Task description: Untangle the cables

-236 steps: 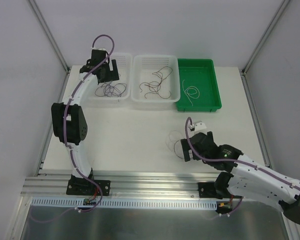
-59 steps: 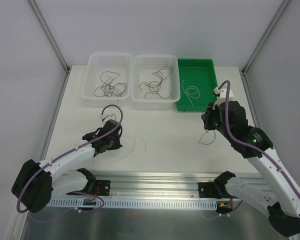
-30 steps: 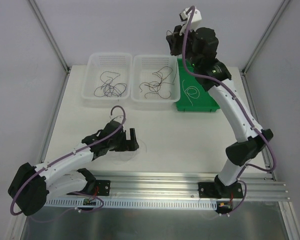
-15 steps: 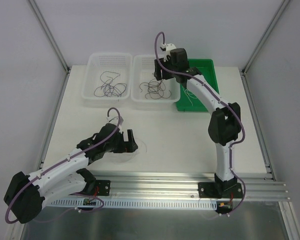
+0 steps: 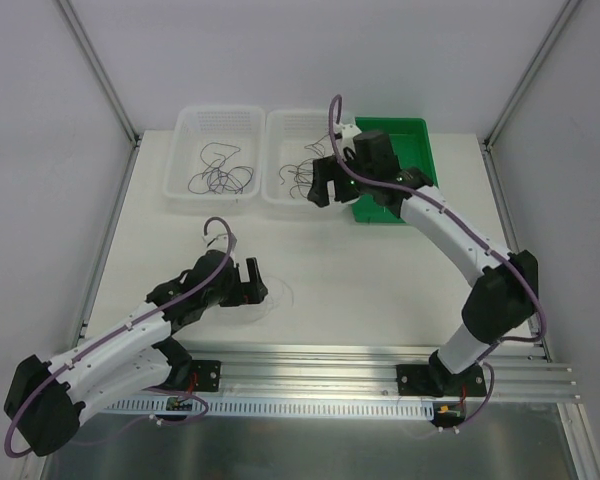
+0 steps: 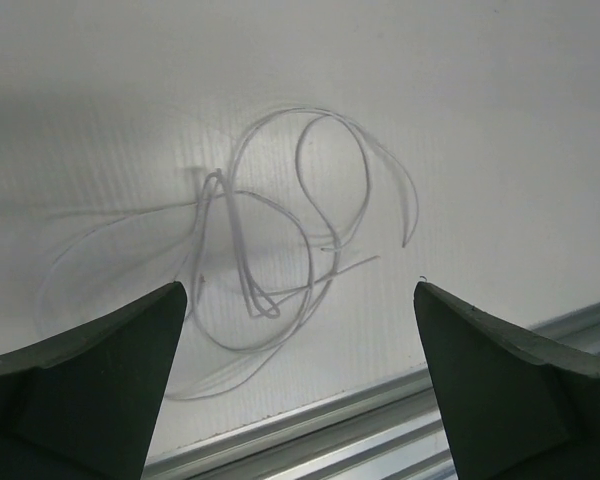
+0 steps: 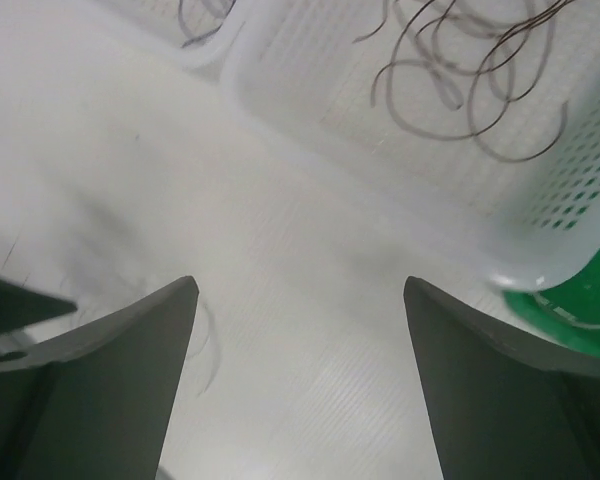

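A loose tangle of white cables [image 6: 280,235] lies on the table just beyond my left gripper [image 6: 300,290], whose jaws stand wide with nothing between them. From above, that left gripper [image 5: 248,280] sits low beside the faint white cables [image 5: 278,297]. My right gripper [image 5: 332,190] hovers open and empty at the near rim of the middle basket [image 5: 280,205]. In the right wrist view, the right gripper [image 7: 300,285] frames bare table, and brownish cables [image 7: 470,80] lie in that basket. Dark cables [image 5: 220,178] rest in the left basket [image 5: 180,160].
A green tray [image 5: 420,150] stands at the back right, partly covered by my right arm. Its corner [image 7: 580,315] shows in the right wrist view. A metal rail [image 6: 400,410] runs along the table's near edge, close in front of the white tangle.
My right gripper went from shut to open, came down from high over the trays, and drew back to the middle basket's near rim. The left gripper moved from over the left basket down to the white tangle.
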`<state>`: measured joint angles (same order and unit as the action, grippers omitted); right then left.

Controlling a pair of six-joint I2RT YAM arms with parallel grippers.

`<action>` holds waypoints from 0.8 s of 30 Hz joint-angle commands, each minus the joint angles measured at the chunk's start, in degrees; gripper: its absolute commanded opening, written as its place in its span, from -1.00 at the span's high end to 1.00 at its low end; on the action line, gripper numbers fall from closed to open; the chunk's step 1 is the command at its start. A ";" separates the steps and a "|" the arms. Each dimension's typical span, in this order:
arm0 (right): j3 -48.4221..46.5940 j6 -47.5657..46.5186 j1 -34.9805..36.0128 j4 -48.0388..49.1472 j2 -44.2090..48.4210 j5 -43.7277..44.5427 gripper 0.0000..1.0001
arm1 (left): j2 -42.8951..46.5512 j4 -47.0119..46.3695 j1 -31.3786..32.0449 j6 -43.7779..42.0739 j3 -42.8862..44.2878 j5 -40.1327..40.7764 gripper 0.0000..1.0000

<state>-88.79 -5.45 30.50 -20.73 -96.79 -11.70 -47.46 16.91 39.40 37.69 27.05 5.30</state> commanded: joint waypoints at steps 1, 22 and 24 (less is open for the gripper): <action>6.42 1.59 4.99 -4.39 5.55 -0.18 -0.78 | 1.40 4.45 0.15 1.68 -1.29 6.38 -0.98; 15.58 8.44 30.49 1.83 -7.44 14.42 -0.29 | 10.37 10.87 0.06 8.19 -6.57 12.02 -0.92; 14.71 8.44 30.67 1.75 -8.93 14.95 -0.25 | 10.90 10.87 -0.02 8.01 -6.66 11.75 -0.92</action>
<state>-70.61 1.93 61.06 -20.56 -104.79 -0.19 -37.74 27.00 39.35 44.42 20.64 17.06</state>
